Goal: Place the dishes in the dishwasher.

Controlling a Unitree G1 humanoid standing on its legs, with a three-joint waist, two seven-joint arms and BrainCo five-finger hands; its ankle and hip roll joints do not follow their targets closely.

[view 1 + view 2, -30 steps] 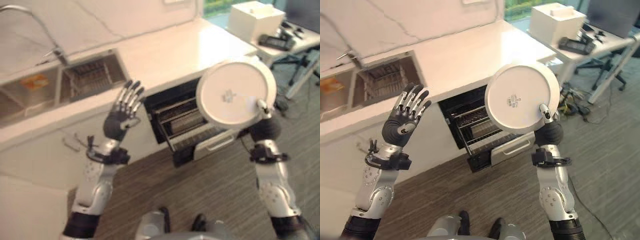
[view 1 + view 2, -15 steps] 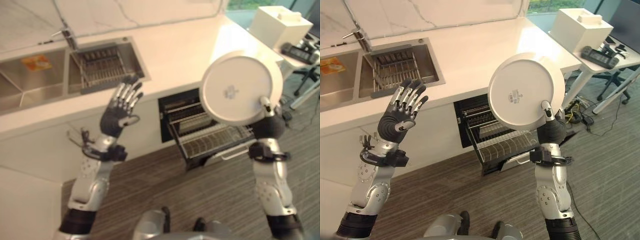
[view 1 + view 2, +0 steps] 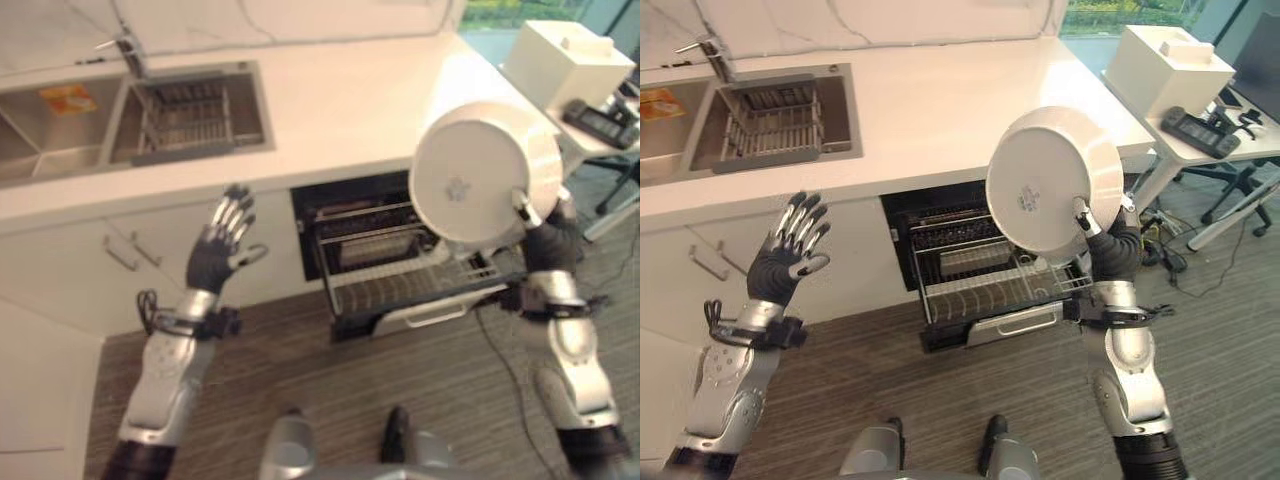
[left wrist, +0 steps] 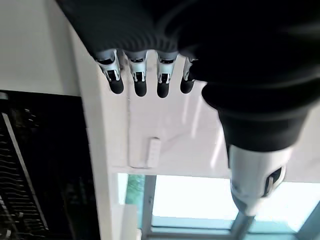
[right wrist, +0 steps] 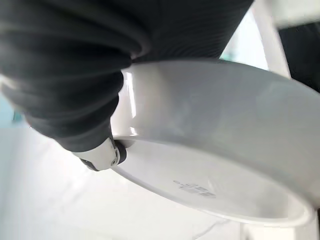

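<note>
A large white bowl (image 3: 1052, 180) is held up on edge, its underside facing me, above the open dishwasher (image 3: 970, 260). My right hand (image 3: 1110, 245) grips it at the lower right rim, thumb (image 5: 102, 152) pressed on the base. Below the counter the dishwasher's wire rack (image 3: 405, 280) is pulled out. My left hand (image 3: 785, 255) is raised at the left in front of the cabinet doors, fingers (image 4: 135, 82) straight and spread, holding nothing.
The white counter (image 3: 930, 110) carries a double sink (image 3: 765, 115) with a wire drainer and a tap. A side table (image 3: 1210, 125) at the right holds a white box (image 3: 1165, 65) and a dark device. Striped wood floor (image 3: 940, 410) lies below.
The whole view has shifted, so the camera moved. The bowl has tilted and now sits over the pulled-out rack; my left hand sits lower, in front of the cabinets.
</note>
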